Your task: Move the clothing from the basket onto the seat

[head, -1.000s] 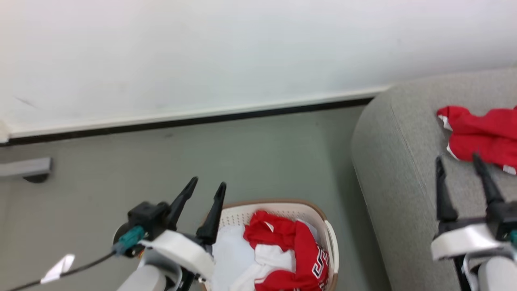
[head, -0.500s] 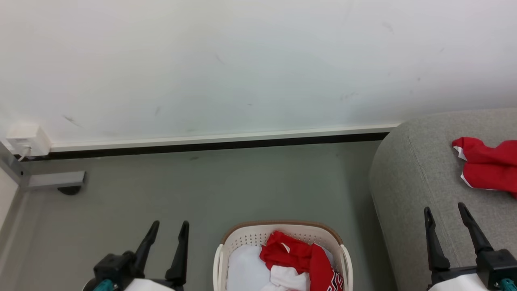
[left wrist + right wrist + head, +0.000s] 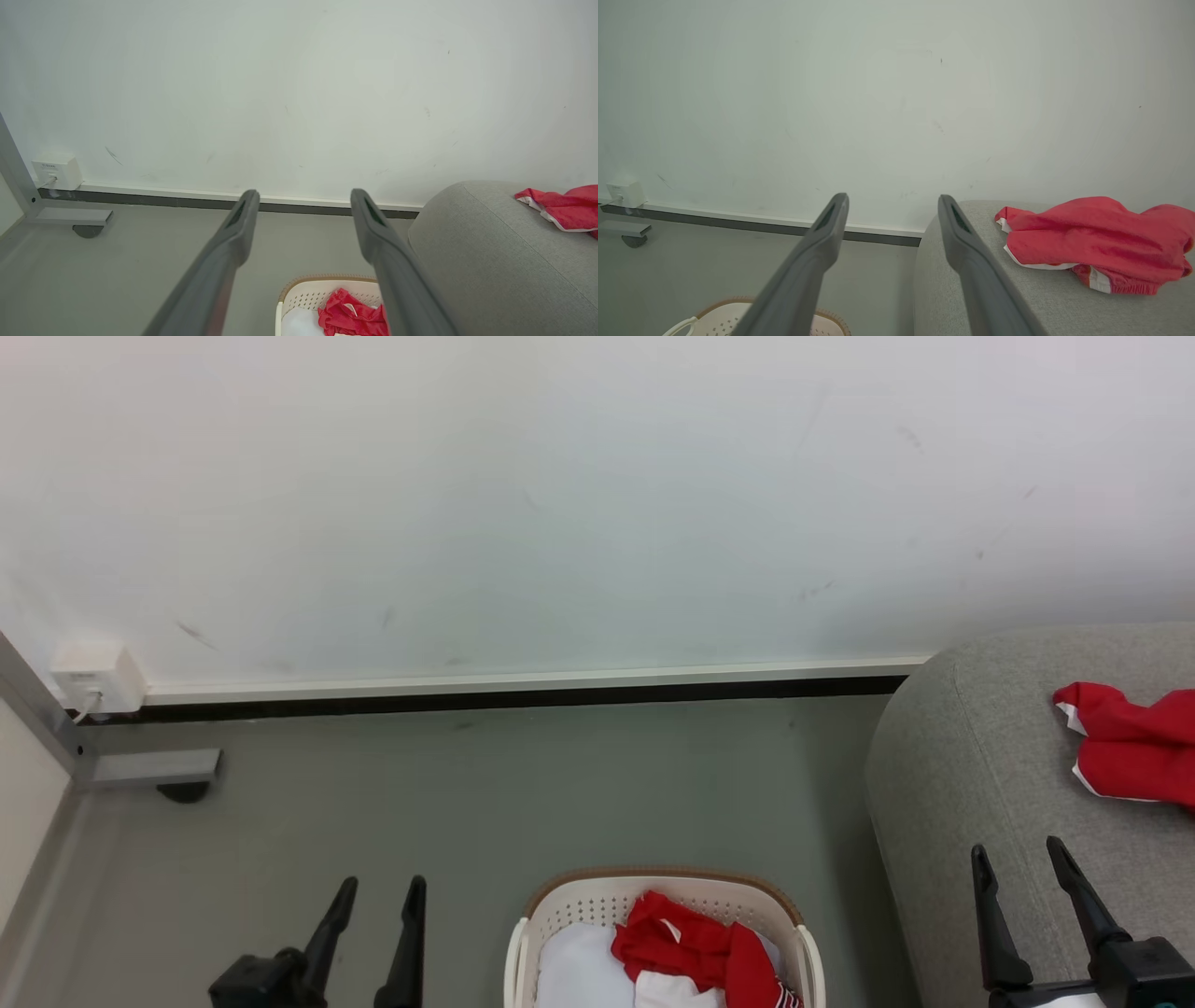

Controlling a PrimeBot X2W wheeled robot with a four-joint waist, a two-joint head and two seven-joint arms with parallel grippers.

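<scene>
Nearby, wall box (image 3: 96, 674) far left — basket (image 3: 653, 877) nr seat (image 3: 943, 784)

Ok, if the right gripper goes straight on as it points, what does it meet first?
Probably the wall; the right gripper aims just above the skirting, close beside the sofa; depth unclear.

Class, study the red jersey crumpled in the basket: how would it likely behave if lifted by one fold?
The red jersey lies in soft bunched folds, so it is probably floppy and would drape. It looks thin, likely light. Heaped inside the basket, trailing cloth might drag on the rim.
</scene>
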